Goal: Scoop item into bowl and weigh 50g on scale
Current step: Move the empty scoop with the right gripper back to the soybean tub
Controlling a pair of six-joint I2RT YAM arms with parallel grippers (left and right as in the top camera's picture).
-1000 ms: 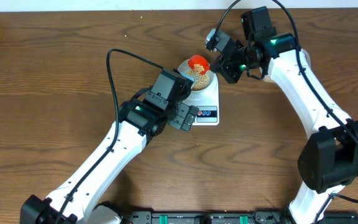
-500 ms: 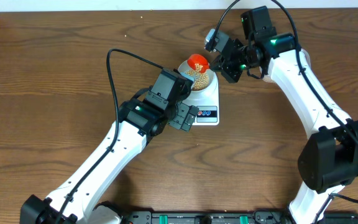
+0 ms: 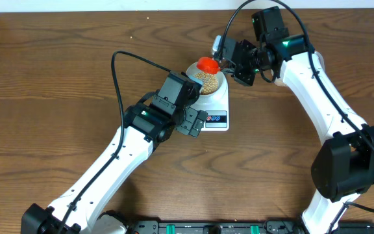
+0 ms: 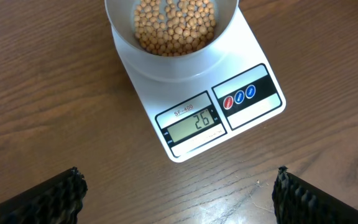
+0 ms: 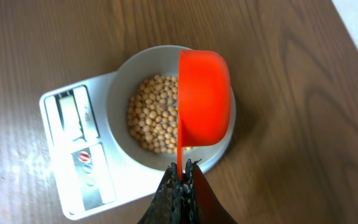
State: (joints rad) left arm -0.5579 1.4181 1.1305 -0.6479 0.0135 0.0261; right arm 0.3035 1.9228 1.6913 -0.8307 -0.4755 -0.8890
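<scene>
A pale bowl (image 3: 208, 79) holding tan beans (image 4: 174, 26) stands on the white scale (image 3: 215, 112). The scale's display (image 4: 193, 122) reads 26. My right gripper (image 5: 181, 176) is shut on the thin handle of a red scoop (image 5: 202, 96), which is tipped on its side over the bowl's (image 5: 219, 146) back part, above the beans (image 5: 154, 122). No beans show in the scoop. My left gripper (image 4: 176, 193) hovers open over bare wood just in front of the scale (image 4: 260, 106), nothing between its fingers (image 4: 48, 202).
Brown wooden table (image 3: 57, 91) all around. The left arm (image 3: 145, 123) lies close against the scale's left front corner. A pale wall edge (image 3: 109, 5) runs along the far side of the table.
The right gripper has rolled the red scoop further onto its side above the bowl and shifted slightly. The left arm has not moved.
</scene>
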